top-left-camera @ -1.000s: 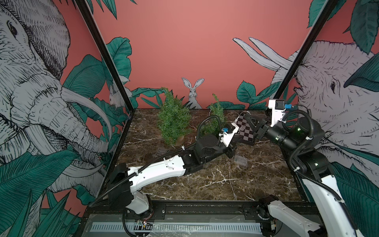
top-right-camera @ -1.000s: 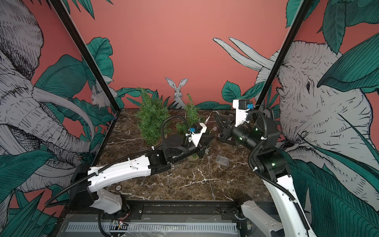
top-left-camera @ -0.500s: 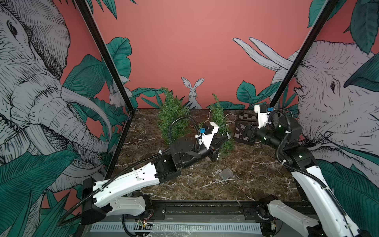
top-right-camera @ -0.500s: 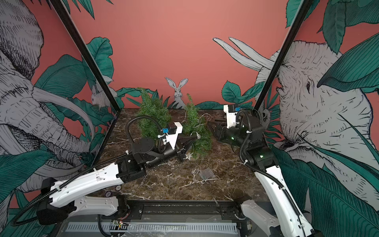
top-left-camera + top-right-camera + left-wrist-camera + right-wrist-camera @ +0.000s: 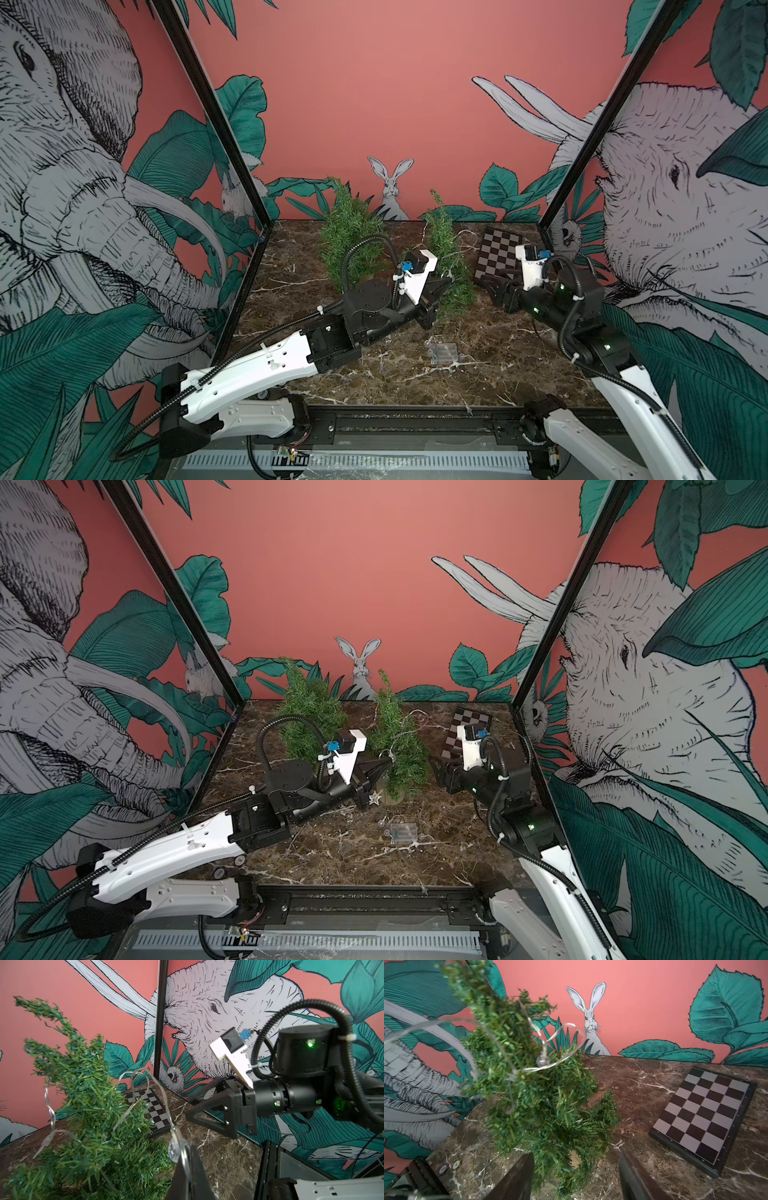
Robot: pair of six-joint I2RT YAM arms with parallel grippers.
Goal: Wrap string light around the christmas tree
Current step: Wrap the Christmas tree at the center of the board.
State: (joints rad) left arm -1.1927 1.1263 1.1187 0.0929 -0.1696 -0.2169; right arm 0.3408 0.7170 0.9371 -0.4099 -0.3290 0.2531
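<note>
Left pincer [image 5: 384,766] is clamped on the string light [image 5: 405,723] beside the christmas tree [image 5: 397,742] in a top view; right pincer [image 5: 494,286] stands on the tree's other side. Left wrist view: the wire runs over the closed tips, looping across the tree's branches. Right wrist view: right pincer jaws are spread apart, empty, flanking the tree base on the counter [image 5: 633,1088].

Left gripper [image 5: 188,1169] pinches the string light [image 5: 133,1093] beside the christmas tree [image 5: 87,1105]; right gripper [image 5: 192,1108] stands parted opposite.
</note>
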